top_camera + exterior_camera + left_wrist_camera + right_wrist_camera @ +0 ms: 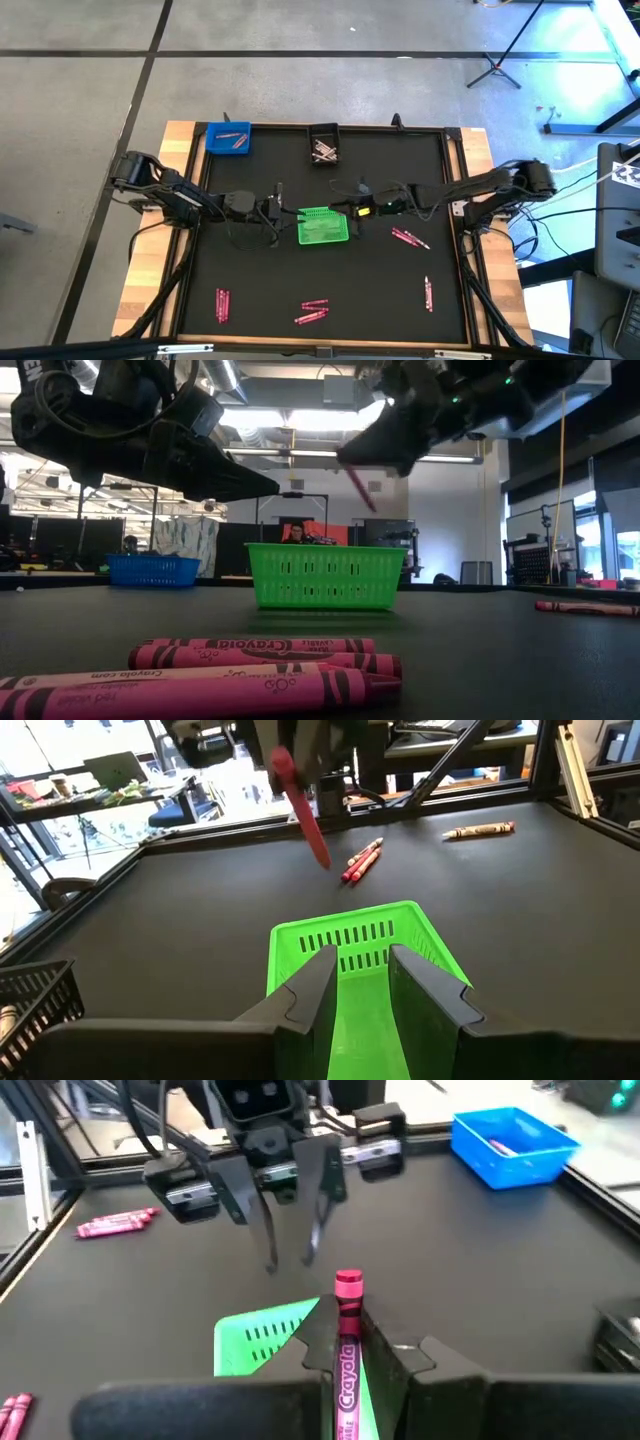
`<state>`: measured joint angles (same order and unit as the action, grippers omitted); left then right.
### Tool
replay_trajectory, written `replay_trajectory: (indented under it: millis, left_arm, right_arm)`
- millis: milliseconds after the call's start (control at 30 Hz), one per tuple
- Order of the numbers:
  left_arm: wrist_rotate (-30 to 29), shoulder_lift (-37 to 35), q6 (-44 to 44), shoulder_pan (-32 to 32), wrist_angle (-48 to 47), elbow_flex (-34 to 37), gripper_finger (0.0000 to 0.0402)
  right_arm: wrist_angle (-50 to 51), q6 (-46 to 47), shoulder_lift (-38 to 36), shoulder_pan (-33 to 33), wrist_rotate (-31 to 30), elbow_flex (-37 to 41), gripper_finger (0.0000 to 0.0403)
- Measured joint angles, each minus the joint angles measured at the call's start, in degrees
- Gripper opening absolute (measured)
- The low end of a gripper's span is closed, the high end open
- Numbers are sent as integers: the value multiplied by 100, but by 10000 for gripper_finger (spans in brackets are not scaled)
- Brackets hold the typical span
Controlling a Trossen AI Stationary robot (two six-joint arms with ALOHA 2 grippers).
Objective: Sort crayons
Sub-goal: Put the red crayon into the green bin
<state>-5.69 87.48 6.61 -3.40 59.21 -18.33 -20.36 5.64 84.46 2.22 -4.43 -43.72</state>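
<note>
A green bin (323, 227) stands mid-table on its base. My left gripper (272, 210) hovers just left of it, open, nothing between its fingers (362, 972). My right gripper (352, 208) is at the bin's far right corner, above the rim, shut on a magenta crayon (347, 1342). That crayon shows slanting downward in the low view (358, 485) and in the left wrist view (302, 810). Loose crayons lie flat on the table at the right (410, 238), (428, 292) and along the near edge (222, 305), (312, 312). My right gripper pinches the crayon's paper-wrapped shaft (347, 1365) between its two fingers. The crayon lies across the fingers, and its end (348, 1285) sticks out past the fingertips. The fingers come from the table's right, slanting a little down. The crayon is lifted clear, tilted, above the green bin.
A blue bin (228, 138) with a few crayons stands at the far left; a black bin (324, 146) holding pale crayons stands at the far middle. A raised black metal frame (458, 190) borders the dark mat.
</note>
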Motion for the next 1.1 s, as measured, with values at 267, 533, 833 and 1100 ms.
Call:
replay_trajectory:
  millis: [267,533,833,1100]
  left_arm:
    - [0,0,-12,0,53,0,86]
    - [0,0,-12,0,53,0,86]
    - [0,0,-12,0,49,0,86]
    - [0,0,-12,0,49,0,86]
  right_arm:
    - [-1114,-42,932,0,140,0,28]
    - [-1284,-187,1594,0,-4,-2,28]
    - [-1199,-305,1773,0,-39,-2,28]
    - [-1060,-307,1773,2,-37,-2,30]
